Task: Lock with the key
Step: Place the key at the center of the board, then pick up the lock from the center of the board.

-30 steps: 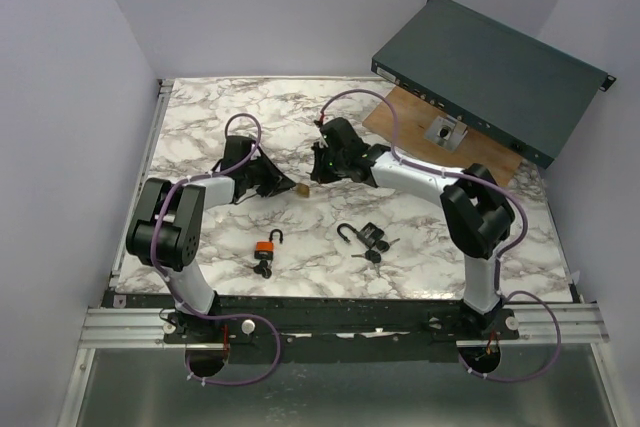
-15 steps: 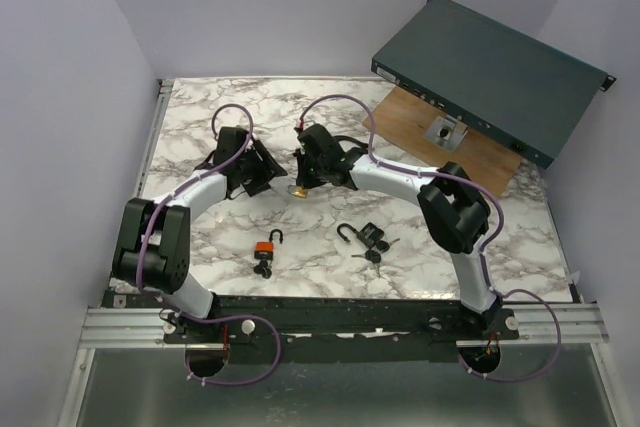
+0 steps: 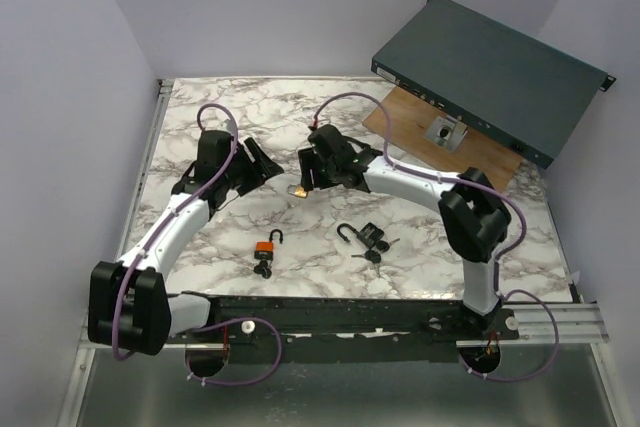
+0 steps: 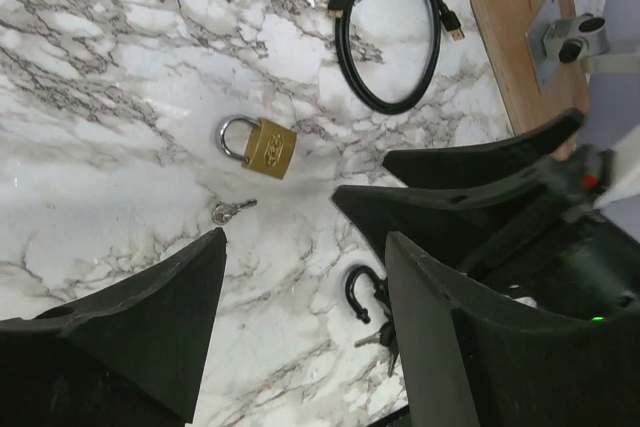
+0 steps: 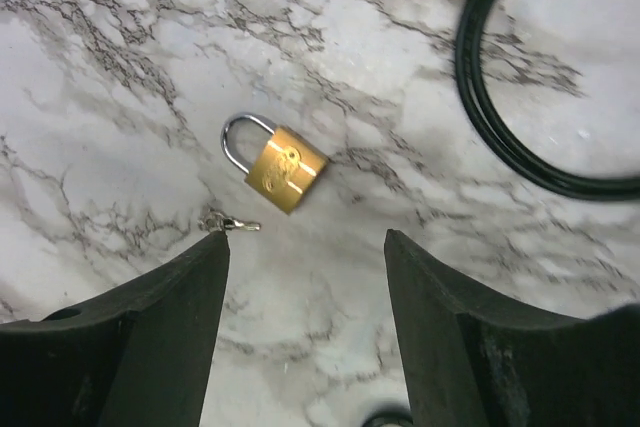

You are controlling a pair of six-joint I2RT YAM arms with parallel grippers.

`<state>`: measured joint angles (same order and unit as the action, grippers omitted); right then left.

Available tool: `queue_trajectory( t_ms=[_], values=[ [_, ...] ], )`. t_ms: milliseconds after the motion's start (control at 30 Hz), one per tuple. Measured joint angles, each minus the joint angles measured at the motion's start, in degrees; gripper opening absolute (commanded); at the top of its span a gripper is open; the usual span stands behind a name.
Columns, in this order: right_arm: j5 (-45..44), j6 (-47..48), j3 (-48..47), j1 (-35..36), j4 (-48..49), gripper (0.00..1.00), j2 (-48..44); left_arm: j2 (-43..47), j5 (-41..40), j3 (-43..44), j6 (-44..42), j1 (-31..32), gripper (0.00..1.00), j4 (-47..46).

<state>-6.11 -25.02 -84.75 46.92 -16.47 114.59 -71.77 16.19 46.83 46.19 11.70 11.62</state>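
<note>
Right wrist view: looking down between the fingers of the right gripper, finding them spread wide and gripping nothing. Seeing the brass padlock lying flat on the marble table just beyond the fingertips, in line with the gap. Noting its long axis running diagonally, shackle pointing up-left, body trailing to the lower right. Spotting the small key lying just beside the body's lower-left corner, apart from it, stretching roughly across the frame. Catching the black cable curving through the upper right, near the padlock but not touching, with bare marble showing between.

Turning to the left wrist view: finding the left gripper likewise released, fingers parted, holding nothing. Seeing the same padlock ahead, shackle pointing left, key just below it. Noticing the right gripper crowding in from the right, and the wooden board edging the upper right corner beyond the cable.

Checking from above: placing the brass padlock near the table's middle, between the two grippers. Finding an orange padlock and a black padlock lying nearer the bases, well apart from it.
</note>
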Motion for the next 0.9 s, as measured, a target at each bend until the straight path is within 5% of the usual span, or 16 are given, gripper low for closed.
queue_trajectory(
  t_ms=[433, 900],
  values=[
    [-13.0, -14.9, 21.5, 0.0, -8.3, 0.75, -30.0, 11.0, 3.8, -1.1, -2.3, 2.7, 0.64, 4.9],
    [-15.5, -31.3, 38.6, 0.0, -16.3, 0.79, -41.9, 12.5, 6.6, -1.1, -3.1, 4.6, 0.64, 7.0]
  ],
)
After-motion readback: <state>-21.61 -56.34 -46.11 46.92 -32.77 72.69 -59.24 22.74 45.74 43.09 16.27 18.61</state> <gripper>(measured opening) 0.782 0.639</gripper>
